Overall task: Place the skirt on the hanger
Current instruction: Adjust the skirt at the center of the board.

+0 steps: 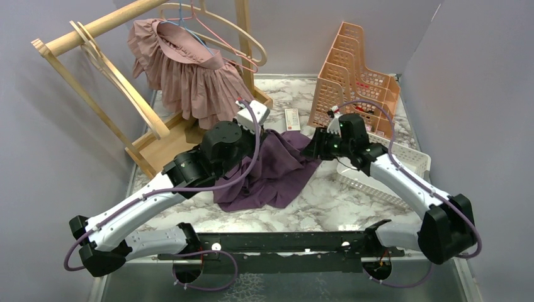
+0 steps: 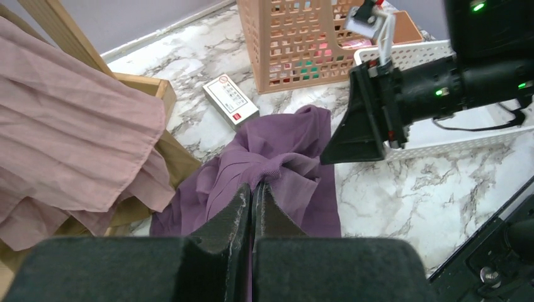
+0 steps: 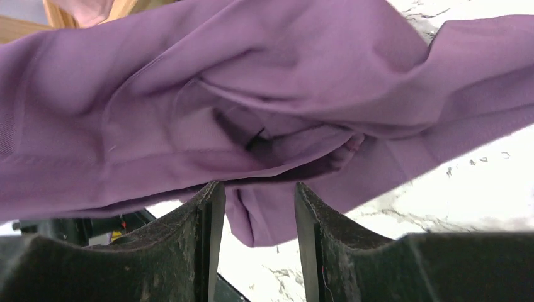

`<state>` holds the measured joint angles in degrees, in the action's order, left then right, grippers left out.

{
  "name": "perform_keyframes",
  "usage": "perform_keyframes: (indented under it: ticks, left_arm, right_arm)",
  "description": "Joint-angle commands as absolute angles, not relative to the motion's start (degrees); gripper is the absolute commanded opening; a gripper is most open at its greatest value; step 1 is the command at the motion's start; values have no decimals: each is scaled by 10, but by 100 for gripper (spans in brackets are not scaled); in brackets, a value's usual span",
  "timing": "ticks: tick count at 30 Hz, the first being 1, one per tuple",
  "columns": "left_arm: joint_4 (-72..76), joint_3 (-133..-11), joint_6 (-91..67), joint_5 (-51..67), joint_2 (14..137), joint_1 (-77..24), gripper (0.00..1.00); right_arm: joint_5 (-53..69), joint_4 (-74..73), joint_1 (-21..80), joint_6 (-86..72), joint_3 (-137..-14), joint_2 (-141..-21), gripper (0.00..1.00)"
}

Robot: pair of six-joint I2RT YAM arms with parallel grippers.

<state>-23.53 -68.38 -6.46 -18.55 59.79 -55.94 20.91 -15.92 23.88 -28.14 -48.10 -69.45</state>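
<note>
The purple skirt (image 1: 277, 170) lies crumpled on the marble table, partly lifted. My left gripper (image 2: 254, 187) is shut on a bunched fold of the skirt (image 2: 283, 157); in the top view it sits at the skirt's upper left edge (image 1: 263, 134). My right gripper (image 3: 255, 189) is open at the skirt's right edge (image 1: 310, 151), and a flap of the skirt (image 3: 264, 214) hangs just beyond its fingertips. Empty hangers (image 1: 242, 41) hang on the wooden rack (image 1: 94, 28) at the back left. One hanger there carries a pink skirt (image 1: 189, 75).
Orange file racks (image 1: 352, 75) stand at the back right. A white basket (image 1: 403, 163) sits under the right arm. A small white box (image 1: 293, 119) lies behind the purple skirt. The rack's wooden base (image 1: 164, 141) is close beside the left arm.
</note>
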Motion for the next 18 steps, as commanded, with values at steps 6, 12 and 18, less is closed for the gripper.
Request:
perform_keyframes:
  ticks: [6,12,18]
  left_arm:
    - [-239,-762,-47,-230,589,-558,0]
    - [-244,-792,-40,-241,583,-558,0]
    - [-244,-821,-27,-239,573,-558,0]
  right_arm:
    - [254,-106,248,-308,-491,-776,53]
    - [253,-91,248,-310,-441,-767,59]
    - [246,-53,248,-382,-451,-808,58]
